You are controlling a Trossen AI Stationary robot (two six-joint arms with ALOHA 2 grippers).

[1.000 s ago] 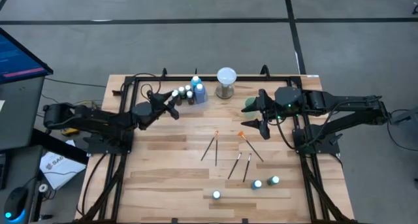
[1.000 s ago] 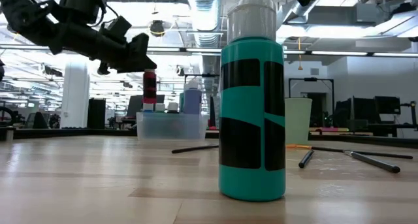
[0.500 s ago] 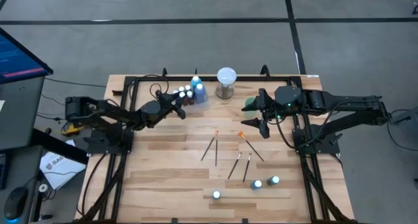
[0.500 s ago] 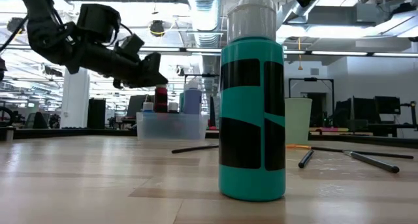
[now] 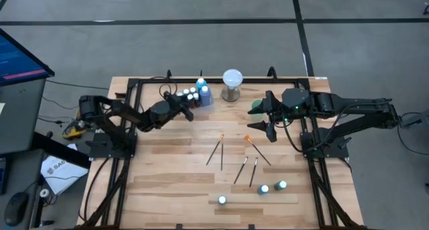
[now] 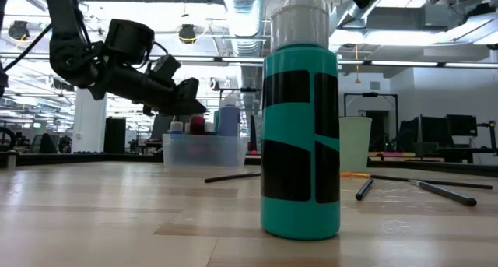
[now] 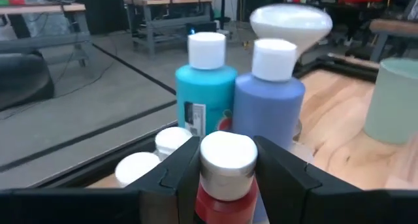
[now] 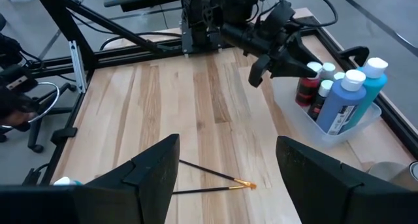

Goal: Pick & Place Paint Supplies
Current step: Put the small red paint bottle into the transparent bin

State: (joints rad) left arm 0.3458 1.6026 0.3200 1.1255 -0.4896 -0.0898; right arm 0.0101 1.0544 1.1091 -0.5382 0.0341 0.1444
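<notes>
Red paint bottle [image 7: 225,185]: white cap, red body, clamped between left gripper [image 7: 225,168] fingers in clear bin [image 8: 339,129]. Label text unreadable. Right gripper [image 8: 225,168] partly open, empty.

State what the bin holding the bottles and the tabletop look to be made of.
Bin: likely clear plastic, since the bottle bodies show through its walls. Tabletop: wood, probably butcher-block, with visible grain and joined light strips in a smooth, faintly shiny finish.

No text can be read anywhere. The teal bottle [image 7: 206,96] in the left wrist view carries a small label, too blurred to make out; the white paper [image 5: 57,171] on the floor bears dark print, also illegible.
</notes>
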